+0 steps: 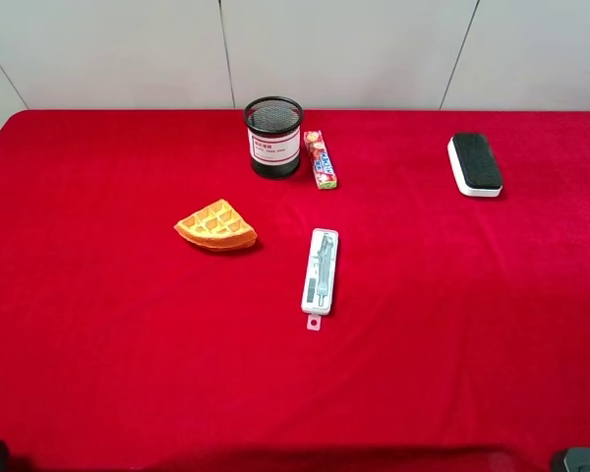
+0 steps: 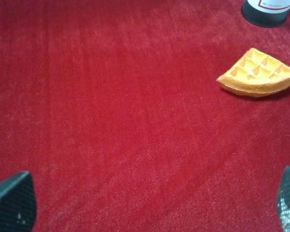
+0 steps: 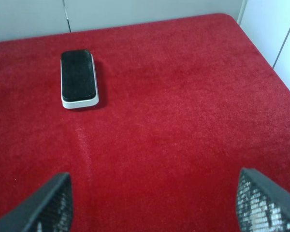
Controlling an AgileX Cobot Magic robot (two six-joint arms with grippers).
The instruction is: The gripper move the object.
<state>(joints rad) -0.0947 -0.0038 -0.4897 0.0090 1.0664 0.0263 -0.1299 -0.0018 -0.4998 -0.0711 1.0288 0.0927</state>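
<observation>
**A:** At the far edge of the red counter (image 1: 98, 374), around 12 o'clock in the overhead view, the mesh pen cup (image 1: 273, 136) is standing upright with its white-and-red label facing the camera. A candy pack (image 1: 321, 159) is lying just beside it at its 3 o'clock, close but I can't tell if they're touching.

**B:** Anything gripping it?

**A:** Nope, nothing is touching it. The left pincer (image 2: 145, 205) is hovering over bare cloth with its fingers spread wide, only the two tips (image 2: 12, 202) showing at the frame corners. The waffle wedge (image 2: 257, 72) is sitting ahead of it, and the cup's base is peeking in beyond that.

**B:** And the right one?

**A:** The right pincer (image 3: 154, 203) is also gaping wide, holding nothing. The black-and-white eraser (image 3: 78, 78) is lying ahead of it, well apart. Overhead, that eraser is sitting at 2 o'clock, and a white packaged tool (image 1: 321, 269) is lying near the centre, at the waffle's 4 o'clock.
</observation>
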